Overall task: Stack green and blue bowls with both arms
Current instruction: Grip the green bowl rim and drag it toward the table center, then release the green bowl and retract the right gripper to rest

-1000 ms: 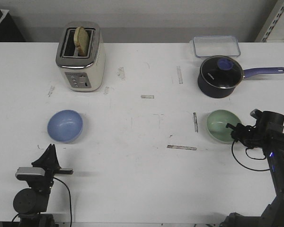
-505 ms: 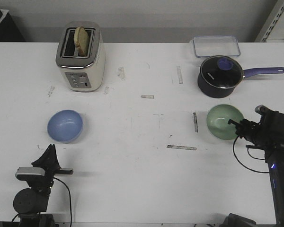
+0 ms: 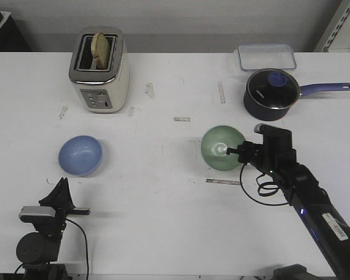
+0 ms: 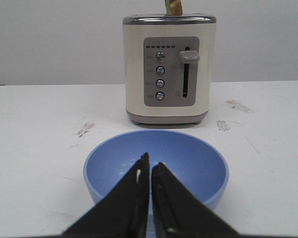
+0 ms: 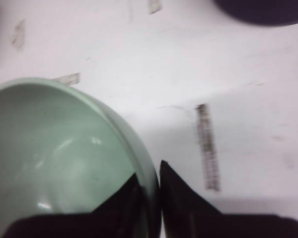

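Front view: a white desk (image 3: 163,192) carries a cream toaster (image 3: 99,70) at the far left, a dark lidded saucepan (image 3: 271,93) at the far right, and a clear lidded container (image 3: 266,57) behind it. The blue bowl (image 3: 80,155) sits upright on the desk at the near left, well apart from the green bowl (image 3: 223,148), which is near the middle, held in the air roughly level with its hollow facing up, pinched at its rim by the right gripper (image 3: 238,150). The left arm is parked low at the near left edge. Left wrist view: the left gripper (image 4: 150,171) has its jaws almost touching, holding nothing, poised just in front of the blue bowl (image 4: 188,161), with the toaster (image 4: 169,69) behind. Right wrist view: the right gripper (image 5: 148,181) is closed thinly across the green bowl's (image 5: 49,148) rim, one finger inside, one outside. To do this carry well, the rim pinch looks slim, so the bowl should probably travel slowly toward the blue one, be kept level for lowering, centred over it, and released only once it is seated.
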`<state>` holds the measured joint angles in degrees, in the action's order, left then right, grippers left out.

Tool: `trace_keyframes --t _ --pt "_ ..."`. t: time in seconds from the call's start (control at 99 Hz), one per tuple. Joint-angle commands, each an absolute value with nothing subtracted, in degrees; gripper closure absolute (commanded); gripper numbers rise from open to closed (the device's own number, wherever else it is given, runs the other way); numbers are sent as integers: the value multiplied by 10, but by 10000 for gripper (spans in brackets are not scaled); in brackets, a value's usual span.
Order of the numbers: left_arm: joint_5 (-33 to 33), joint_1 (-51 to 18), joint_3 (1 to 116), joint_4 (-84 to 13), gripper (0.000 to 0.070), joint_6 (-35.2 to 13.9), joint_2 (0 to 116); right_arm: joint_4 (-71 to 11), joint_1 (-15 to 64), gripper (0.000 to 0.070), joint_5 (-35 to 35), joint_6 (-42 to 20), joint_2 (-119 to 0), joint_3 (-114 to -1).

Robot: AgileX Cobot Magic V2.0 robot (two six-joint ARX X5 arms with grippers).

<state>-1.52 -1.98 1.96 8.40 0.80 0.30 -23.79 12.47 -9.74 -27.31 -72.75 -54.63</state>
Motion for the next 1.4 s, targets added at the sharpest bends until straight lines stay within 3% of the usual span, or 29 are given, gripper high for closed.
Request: trace_keyframes --t 0.0,0.293,0.545,0.899,0.96,1.111,1.303,1.394 --pt "-15 -18 7 91 698 15 2 -220 159 699 -84 -315 -750 -558" --pt "-15 -18 7 91 697 15 2 -188 254 699 -73 -377 -852 -574" --pt "-15 -18 7 91 697 15 2 -189 288 699 -73 -380 -921 -605" --pt "-15 -18 7 91 698 15 2 -192 293 683 -81 -366 -932 -605" --pt "-15 -18 7 91 697 15 2 -192 293 645 -81 -366 -932 -606" --pt "-15 -18 7 91 698 15 2 -192 294 443 -81 -360 -926 -609" --pt "-15 -18 7 91 697 15 2 -190 293 398 -79 -349 -890 -609" --pt "-15 -18 7 91 697 15 2 -190 292 292 -76 -327 -863 -609"
